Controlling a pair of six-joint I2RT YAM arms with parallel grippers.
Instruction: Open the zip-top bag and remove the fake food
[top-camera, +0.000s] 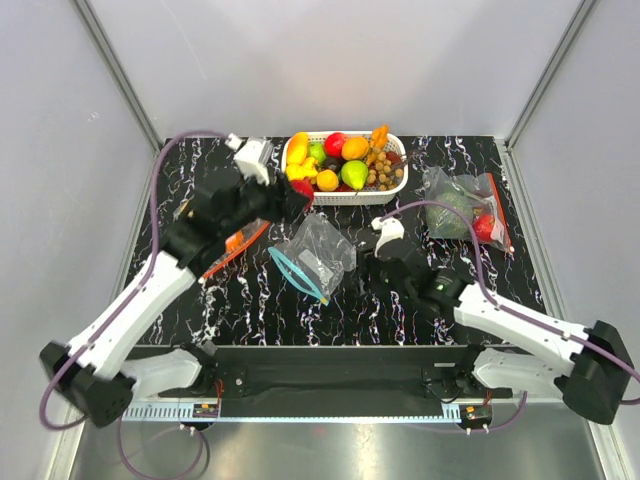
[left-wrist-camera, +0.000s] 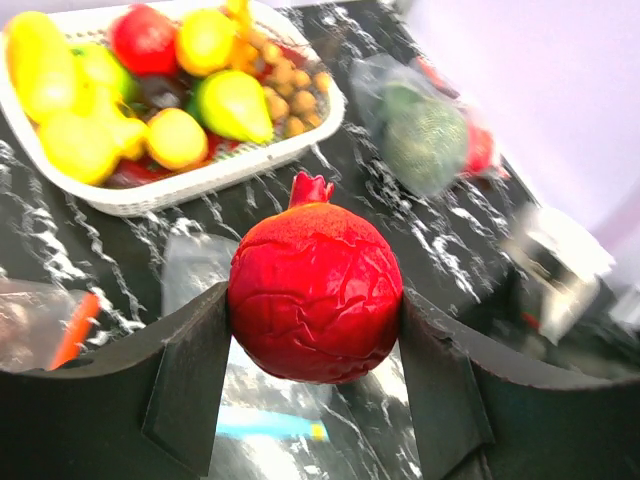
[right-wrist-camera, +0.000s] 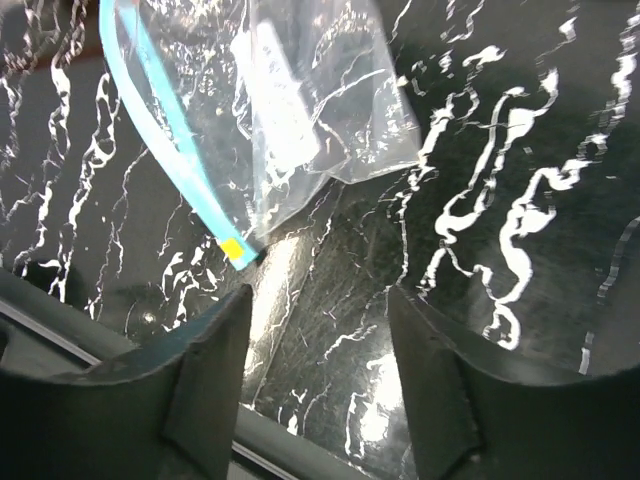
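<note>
My left gripper (left-wrist-camera: 312, 305) is shut on a glossy red round fruit (left-wrist-camera: 315, 290) and holds it above the table, just in front of the white basket (left-wrist-camera: 215, 175). In the top view the gripper (top-camera: 297, 200) and the fruit (top-camera: 302, 188) are at the basket's near left corner. The zip-top bag (top-camera: 318, 252), clear with a teal-blue strip (right-wrist-camera: 165, 120), lies flat at the table's middle with its mouth open; it looks empty in the right wrist view (right-wrist-camera: 310, 100). My right gripper (right-wrist-camera: 315, 385) is open and empty, just right of the bag (top-camera: 360, 270). A bunch of tan-brown balls (top-camera: 381, 170) lies in the basket.
The white basket (top-camera: 396, 187) at the back holds yellow, green, orange and red fruits. A clear bag with an orange-red strip (top-camera: 462, 208) holding green and red pieces lies at the right. Another orange-strip bag (top-camera: 236, 245) lies under my left arm.
</note>
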